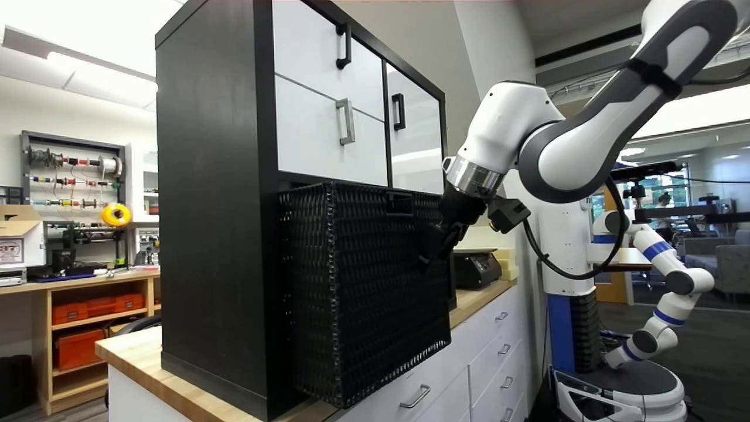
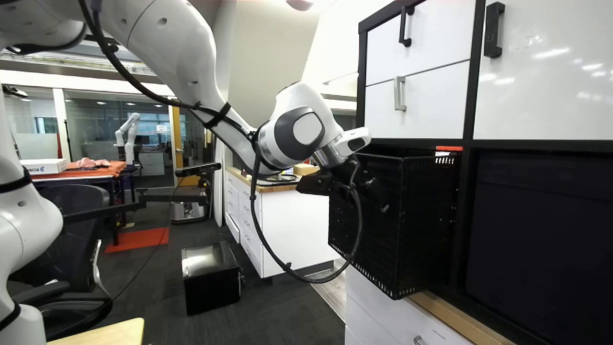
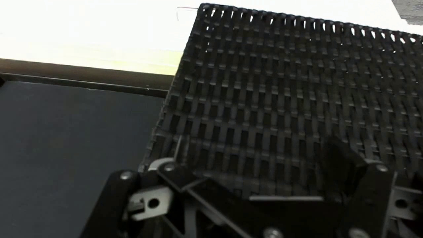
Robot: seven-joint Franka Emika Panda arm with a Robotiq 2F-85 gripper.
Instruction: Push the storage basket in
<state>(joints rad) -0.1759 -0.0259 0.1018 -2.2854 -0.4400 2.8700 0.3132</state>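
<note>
- Black woven storage basket (image 1: 381, 287): sits in a lower bay of the dark cabinet (image 1: 205, 205), under its white fronts (image 1: 310, 129), but juts well out past the cabinet's face in both exterior views, front btm edge overhanging the tabletop (image 1: 137, 349); rear part hidden by the cabinet.
- Robot arm (image 2: 301, 129) reaches in from in front of the cabinet; its tool (image 3: 257, 155) is at the basket's front face, nr the edge by the cabinet's next bay, the one w/ a dark panel (image 2: 536, 230).
- Tool state: spread wide, nothing held. Contact w/ the weave: can't tell, black on black.
- Step in hand, prob.: set-up for the push, or its very start; basket isn't home in the cabinet, so job's unfinished.
- Next move calls for a steady, approx. level push straight into the cabinet, till basket's face is flush w/ its frame.
- Watch: push pt looks off-centre, so basket may twist & jam on the cabinet's upright; a 2nd push farther from the dark panel may be req'd.
</note>
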